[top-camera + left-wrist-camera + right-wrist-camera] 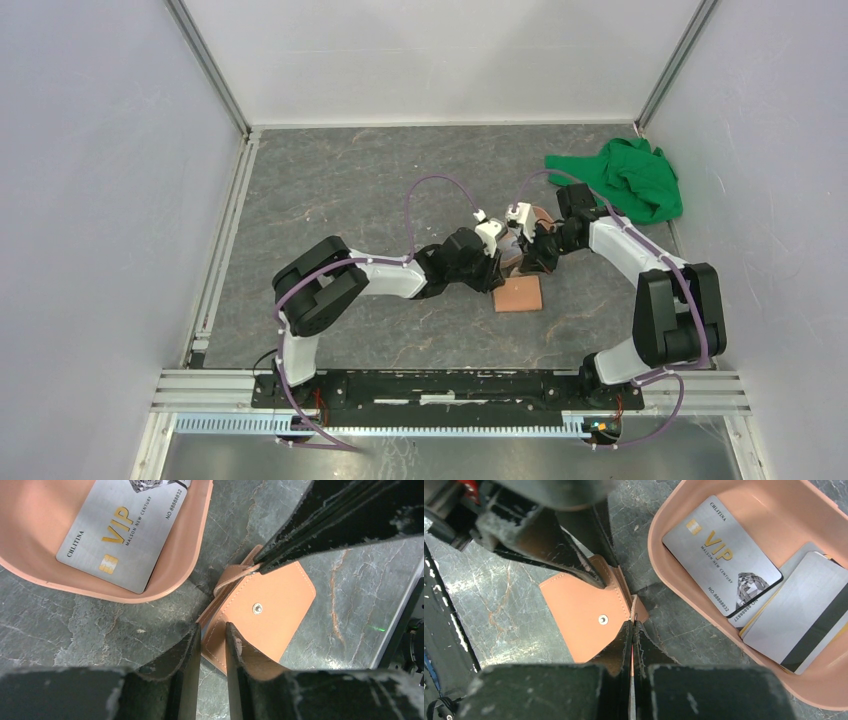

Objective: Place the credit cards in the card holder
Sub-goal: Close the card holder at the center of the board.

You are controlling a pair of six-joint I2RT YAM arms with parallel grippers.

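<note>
The tan card holder (519, 294) lies on the grey table between both arms, its snap stud facing up (272, 612) (581, 612). My left gripper (212, 627) (495, 275) is closed to a narrow gap on one edge of it. From the opposite side, my right gripper (632, 625) (530, 268) is shut on a thin flap of the holder; an orange sliver shows between its fingers. The credit cards lie in the pink tray (655, 565) (185, 575): a grey VIP card (721, 560) (122, 530) and a grey card with a black stripe (804, 615), stacked over others.
A green cloth (625, 180) is crumpled at the back right corner. White walls enclose the table on three sides. The pink tray sits just behind the holder, mostly hidden under the grippers in the top view.
</note>
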